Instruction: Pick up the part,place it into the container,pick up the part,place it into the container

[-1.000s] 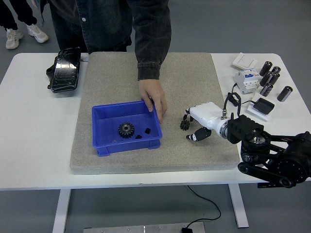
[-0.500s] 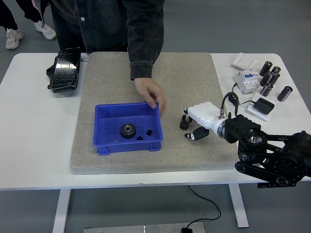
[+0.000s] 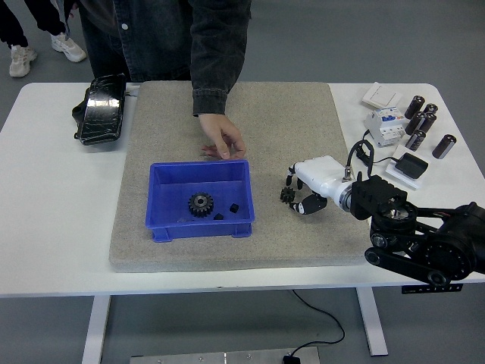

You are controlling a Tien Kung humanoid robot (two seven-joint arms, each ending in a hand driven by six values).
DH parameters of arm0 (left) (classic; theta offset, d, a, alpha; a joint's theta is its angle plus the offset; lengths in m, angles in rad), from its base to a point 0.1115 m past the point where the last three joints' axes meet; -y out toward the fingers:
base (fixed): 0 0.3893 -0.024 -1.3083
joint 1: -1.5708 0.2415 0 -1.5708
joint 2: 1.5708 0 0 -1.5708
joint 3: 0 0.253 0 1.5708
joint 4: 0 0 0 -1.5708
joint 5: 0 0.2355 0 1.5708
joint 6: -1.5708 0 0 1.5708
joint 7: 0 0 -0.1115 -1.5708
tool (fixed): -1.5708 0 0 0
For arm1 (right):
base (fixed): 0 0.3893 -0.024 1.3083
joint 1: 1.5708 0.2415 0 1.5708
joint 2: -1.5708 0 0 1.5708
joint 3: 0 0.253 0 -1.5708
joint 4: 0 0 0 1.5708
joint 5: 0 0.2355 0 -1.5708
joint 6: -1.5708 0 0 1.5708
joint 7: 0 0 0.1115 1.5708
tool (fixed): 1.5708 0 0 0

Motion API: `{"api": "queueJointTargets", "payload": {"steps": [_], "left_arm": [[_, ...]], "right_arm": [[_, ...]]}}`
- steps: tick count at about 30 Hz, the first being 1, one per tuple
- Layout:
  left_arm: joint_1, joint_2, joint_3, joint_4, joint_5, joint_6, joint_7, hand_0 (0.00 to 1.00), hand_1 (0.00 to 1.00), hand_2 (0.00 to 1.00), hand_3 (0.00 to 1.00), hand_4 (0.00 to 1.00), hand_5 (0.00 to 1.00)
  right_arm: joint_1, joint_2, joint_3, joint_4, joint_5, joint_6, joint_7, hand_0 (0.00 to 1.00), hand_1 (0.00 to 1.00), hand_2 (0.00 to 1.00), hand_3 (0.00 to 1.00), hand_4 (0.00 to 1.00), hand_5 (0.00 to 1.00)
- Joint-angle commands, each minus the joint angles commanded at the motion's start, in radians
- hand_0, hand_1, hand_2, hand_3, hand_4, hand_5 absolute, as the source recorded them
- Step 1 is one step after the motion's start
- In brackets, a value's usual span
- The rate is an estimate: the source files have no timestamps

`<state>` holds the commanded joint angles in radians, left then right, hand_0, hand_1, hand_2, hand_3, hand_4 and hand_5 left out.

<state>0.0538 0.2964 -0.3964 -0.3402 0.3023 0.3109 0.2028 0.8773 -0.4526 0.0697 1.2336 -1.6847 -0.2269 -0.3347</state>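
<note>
Blue container (image 3: 162, 203) on the grey mat (image 3: 303, 114), holding a black gear (image 3: 200, 203) and two smaller black pieces. Above its far rim, a person's hand (image 3: 222, 139), fingers loose. Further right, right hand (image 3: 299, 197) curled around a small black part (image 3: 288, 195) resting on the mat.

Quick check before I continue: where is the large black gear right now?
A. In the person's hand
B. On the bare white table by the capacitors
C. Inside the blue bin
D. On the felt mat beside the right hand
C. The large black gear lies on the floor of the blue bin, with the person's hand just beyond the bin's far rim, holding nothing.
</note>
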Motion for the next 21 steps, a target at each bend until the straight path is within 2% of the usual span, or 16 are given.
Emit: {"api": "queueJointTargets", "payload": {"steps": [17, 18, 21], "left_arm": [[0.001, 0.001, 0.0, 0.002, -0.005, 0.004, -0.006, 0.691, 0.681, 0.657, 0.624, 0.691, 0.388], [0.002, 0.0, 0.0, 0.002, -0.005, 0.005, -0.006, 0.69, 0.681, 0.653, 0.62, 0.686, 0.389], [0.004, 0.0, -0.003, 0.002, -0.002, 0.008, -0.005, 0.69, 0.681, 0.653, 0.62, 0.686, 0.389]], "right_arm": [[-0.005, 0.003, 0.004, -0.003, 0.008, 0.013, 0.004, 0.188, 0.325, 0.47, 0.62, 0.71, 0.218], [-0.006, 0.002, 0.005, -0.002, 0.008, 0.015, 0.007, 0.201, 0.336, 0.534, 0.659, 0.76, 0.255], [-0.009, -0.002, 0.01, 0.005, 0.007, 0.026, 0.012, 0.201, 0.336, 0.534, 0.659, 0.76, 0.255]]}}
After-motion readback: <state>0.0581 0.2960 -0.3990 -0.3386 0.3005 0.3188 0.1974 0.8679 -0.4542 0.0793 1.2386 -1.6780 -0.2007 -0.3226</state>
